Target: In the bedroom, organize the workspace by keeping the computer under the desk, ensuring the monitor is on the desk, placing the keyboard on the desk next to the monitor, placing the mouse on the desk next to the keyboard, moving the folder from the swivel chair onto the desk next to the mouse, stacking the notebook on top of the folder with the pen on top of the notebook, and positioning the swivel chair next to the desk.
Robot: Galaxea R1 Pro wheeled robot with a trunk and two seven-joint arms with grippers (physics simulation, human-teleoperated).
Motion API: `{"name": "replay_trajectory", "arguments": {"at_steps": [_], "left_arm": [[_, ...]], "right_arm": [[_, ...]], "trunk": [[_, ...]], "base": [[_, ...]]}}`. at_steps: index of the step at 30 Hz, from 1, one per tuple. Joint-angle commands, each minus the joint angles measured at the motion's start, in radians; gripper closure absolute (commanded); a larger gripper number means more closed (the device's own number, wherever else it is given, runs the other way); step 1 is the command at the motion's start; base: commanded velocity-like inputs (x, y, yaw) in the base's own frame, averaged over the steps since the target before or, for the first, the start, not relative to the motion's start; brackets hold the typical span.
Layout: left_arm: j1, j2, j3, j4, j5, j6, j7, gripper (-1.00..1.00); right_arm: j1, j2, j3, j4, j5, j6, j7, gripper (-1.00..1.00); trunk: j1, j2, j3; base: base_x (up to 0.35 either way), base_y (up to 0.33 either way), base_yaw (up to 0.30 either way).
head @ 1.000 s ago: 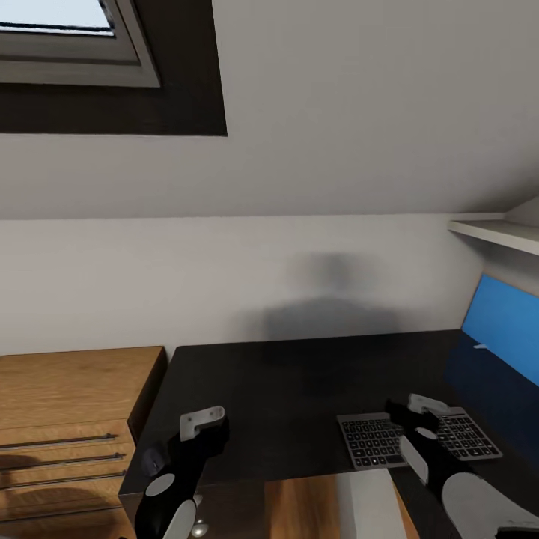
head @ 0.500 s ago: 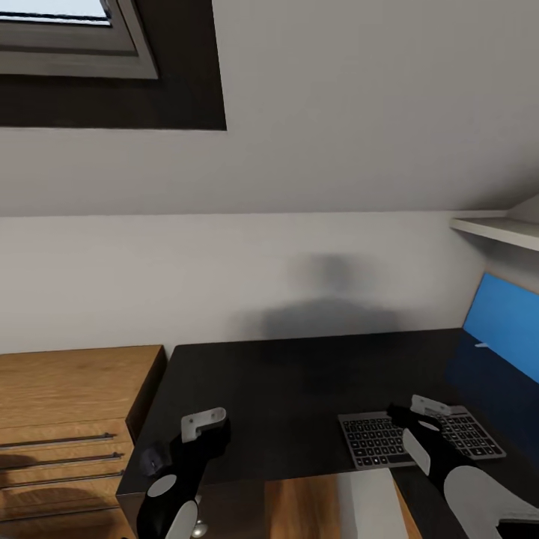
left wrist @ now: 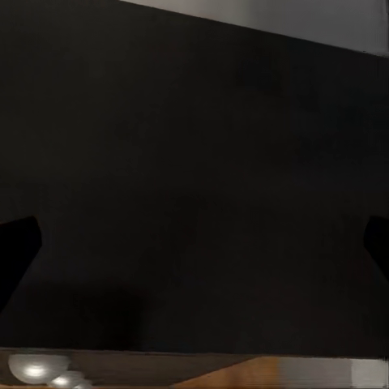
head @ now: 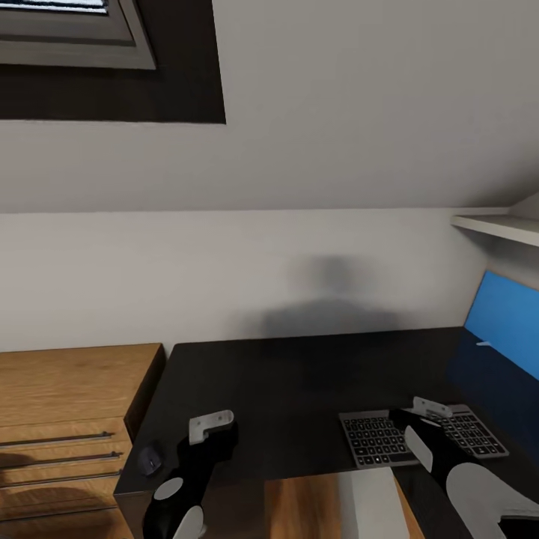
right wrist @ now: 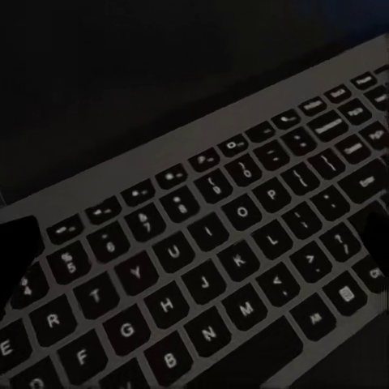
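The desk (head: pixel 299 382) has a glossy black top. A grey keyboard (head: pixel 374 438) with black keys lies flat near its front edge on the right. My right gripper (head: pixel 424 413) hovers low over the keyboard's middle. In the right wrist view it (right wrist: pixel 194 235) is open, a fingertip (right wrist: pixel 16 243) on each side of the key rows (right wrist: pixel 211 267). A small dark mouse (head: pixel 150 458) sits at the desk's front left corner. My left gripper (head: pixel 214 428) stands just right of the mouse, apart from it, and is open over bare desk top (left wrist: pixel 194 178).
A light wood drawer chest (head: pixel 67 404) stands against the desk's left side. A blue wall panel (head: pixel 509 314) and a white shelf (head: pixel 498 228) are at the right. Silver knobs (left wrist: pixel 32 369) show below the desk's front edge. Something light grey (head: pixel 370 505) sits under the desk.
My left arm has shifted right, so the mouse now sits apart at its left. The right gripper has sunk slightly over the keyboard. The view has tilted down a little.
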Motion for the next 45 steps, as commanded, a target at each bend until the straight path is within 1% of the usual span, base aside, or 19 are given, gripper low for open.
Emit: {"name": "replay_trajectory", "arguments": {"at_steps": [1,4,7,10,15,18,21,23,29,40,45], "left_arm": [[0.000,0.000,-0.004,-0.001,0.013,0.002,0.011,-1.00],[0.004,0.000,-0.019,-0.003,0.020,0.002,0.038,-1.00],[0.011,0.000,-0.055,-0.008,0.022,0.002,0.071,-1.00],[0.012,0.000,-0.063,-0.009,0.023,0.002,0.078,-1.00],[0.013,0.001,-0.064,-0.009,0.026,0.002,0.082,-1.00],[0.013,0.002,-0.064,-0.009,0.028,0.001,0.097,-1.00],[0.013,0.002,-0.065,-0.009,0.034,-0.001,0.179,-1.00],[0.013,0.002,-0.066,-0.009,0.045,-0.002,0.201,-1.00],[0.013,0.002,-0.066,-0.009,0.066,-0.002,0.215,-1.00],[0.013,0.002,-0.066,-0.009,0.068,-0.002,0.216,-1.00],[0.013,0.002,-0.067,-0.009,0.070,-0.002,0.216,-1.00]], "right_arm": [[-0.001,-0.001,0.001,-0.002,-0.003,0.015,-0.004,-1.00],[-0.004,-0.003,0.001,-0.001,-0.003,0.027,-0.005,-1.00],[-0.005,-0.002,0.001,-0.001,-0.003,0.029,-0.005,-1.00],[-0.005,-0.002,0.001,-0.002,-0.003,0.030,-0.005,-1.00],[-0.005,-0.002,0.002,-0.004,-0.003,0.030,-0.004,-1.00],[-0.005,-0.001,0.003,-0.005,-0.003,0.031,-0.004,-1.00],[-0.005,0.001,0.005,-0.009,-0.003,0.031,-0.001,-1.00],[-0.005,0.001,0.006,-0.012,-0.003,0.031,0.000,-1.00],[-0.005,0.002,0.006,-0.023,-0.003,0.031,0.001,-1.00],[-0.005,0.001,0.006,-0.024,-0.003,0.035,-0.002,-1.00],[-0.005,0.001,0.005,-0.024,-0.003,0.068,-0.002,-1.00]], "trunk": [[0.004,-0.009,-0.005],[0.016,-0.030,-0.014],[0.027,-0.051,-0.024],[0.039,-0.072,-0.033],[0.058,-0.107,-0.049],[0.069,-0.128,-0.058],[0.081,-0.149,-0.068],[0.089,-0.163,-0.074],[0.112,-0.205,-0.093],[0.154,-0.282,-0.127],[0.173,-0.317,-0.143]], "base": [[0.000,0.000,0.000],[0.000,0.000,0.000],[0.000,0.000,0.000],[0.000,0.000,0.000],[0.000,0.000,0.000],[0.000,0.000,0.000],[0.000,0.000,0.000],[0.000,0.000,0.000],[0.000,0.000,0.000],[0.000,0.000,0.000],[0.000,0.000,0.000]]}}
